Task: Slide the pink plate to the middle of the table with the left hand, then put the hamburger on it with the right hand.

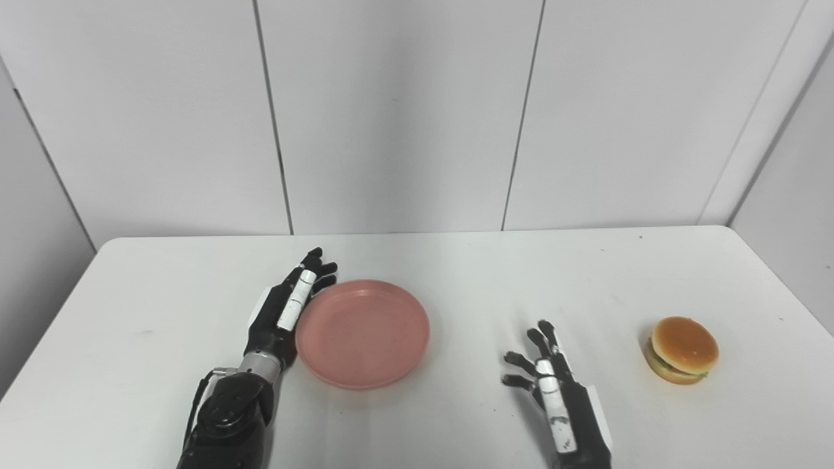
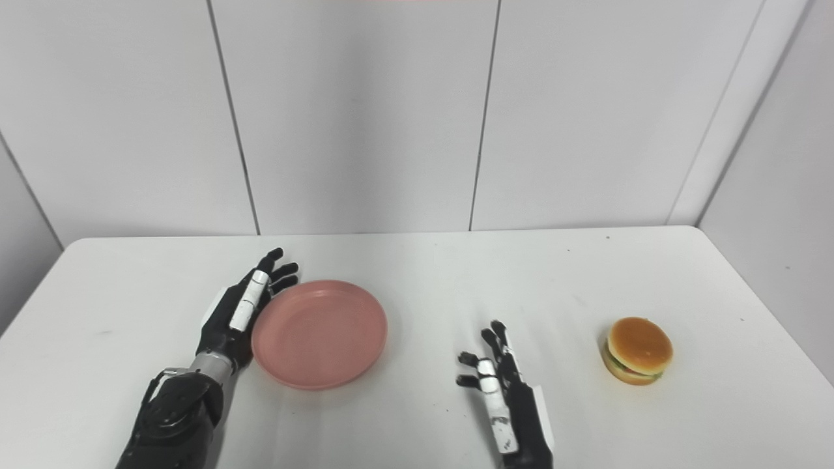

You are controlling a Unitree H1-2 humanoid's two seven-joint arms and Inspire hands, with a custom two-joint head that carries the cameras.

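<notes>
A round pink plate (image 1: 362, 333) lies flat on the white table (image 1: 469, 273), left of centre. My left hand (image 1: 287, 306) rests edge-on against the plate's left rim, fingers stretched out and apart, holding nothing. A hamburger (image 1: 682, 350) with a tan bun sits upright near the table's right side. My right hand (image 1: 554, 384) hovers near the front edge between plate and hamburger, fingers spread and slightly curled, empty, well to the left of the hamburger.
White wall panels (image 1: 397, 111) rise behind the table's far edge. The table's right edge (image 1: 791, 293) runs close past the hamburger. Bare tabletop lies between the plate and the hamburger.
</notes>
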